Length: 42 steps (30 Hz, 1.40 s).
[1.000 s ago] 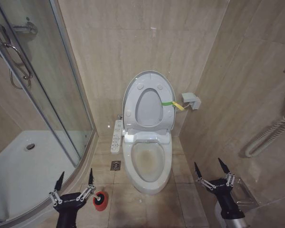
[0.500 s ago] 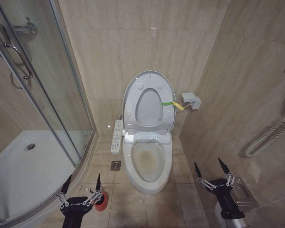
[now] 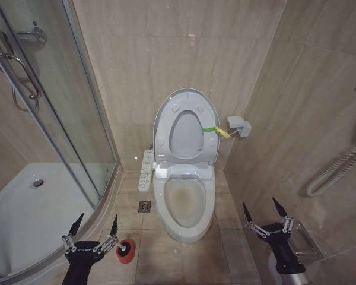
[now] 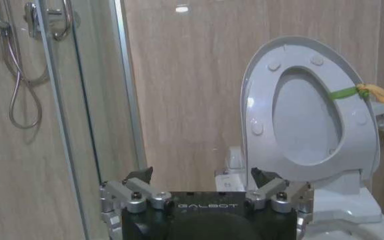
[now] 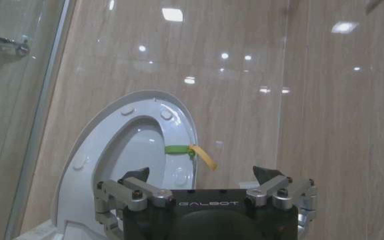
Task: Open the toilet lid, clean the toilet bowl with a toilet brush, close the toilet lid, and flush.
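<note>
"GALBOT" printed in pale letters on both gripper bodies in the wrist views. Left gripper low over the floor tiles, jaws spread and holding nothing, just beside the red cup holder; brush itself hard to make out there. Right gripper low by the right wall, jaws likewise spread and empty. Toilet lid raised against the wall, seat ring up with it. Toilet bowl exposed, yellowish-brown staining inside
</note>
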Tool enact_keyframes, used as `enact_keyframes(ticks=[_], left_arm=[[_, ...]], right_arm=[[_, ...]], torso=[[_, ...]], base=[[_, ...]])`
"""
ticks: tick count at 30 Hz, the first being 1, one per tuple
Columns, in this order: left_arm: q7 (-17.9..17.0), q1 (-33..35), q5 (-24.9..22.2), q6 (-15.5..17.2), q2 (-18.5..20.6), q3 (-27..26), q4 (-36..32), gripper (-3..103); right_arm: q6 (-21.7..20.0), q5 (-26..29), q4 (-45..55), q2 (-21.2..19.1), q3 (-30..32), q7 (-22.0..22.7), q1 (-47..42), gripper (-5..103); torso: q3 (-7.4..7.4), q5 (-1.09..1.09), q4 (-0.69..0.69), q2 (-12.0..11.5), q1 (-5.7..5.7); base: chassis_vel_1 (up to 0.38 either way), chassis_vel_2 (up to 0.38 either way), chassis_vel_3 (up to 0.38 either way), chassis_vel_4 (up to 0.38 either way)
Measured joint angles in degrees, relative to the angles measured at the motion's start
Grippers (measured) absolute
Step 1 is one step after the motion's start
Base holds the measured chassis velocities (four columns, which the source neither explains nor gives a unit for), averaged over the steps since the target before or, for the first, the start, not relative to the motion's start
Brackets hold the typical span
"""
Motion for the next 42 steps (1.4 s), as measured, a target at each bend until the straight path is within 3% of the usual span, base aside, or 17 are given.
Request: enact_keyframes(ticks=[42], left_arm=[[1.6, -0.77, -0.41, -1.2, 0.2, 0.91, 2.01, 99]], right_arm=[[0.0, 0.0, 0.0, 0.0, -0.01, 0.0, 0.0, 100]], torso=[[0.0, 0.0, 0.0, 0.0, 0.0]], base=[[0.0, 0.0, 0.0, 0.0]])
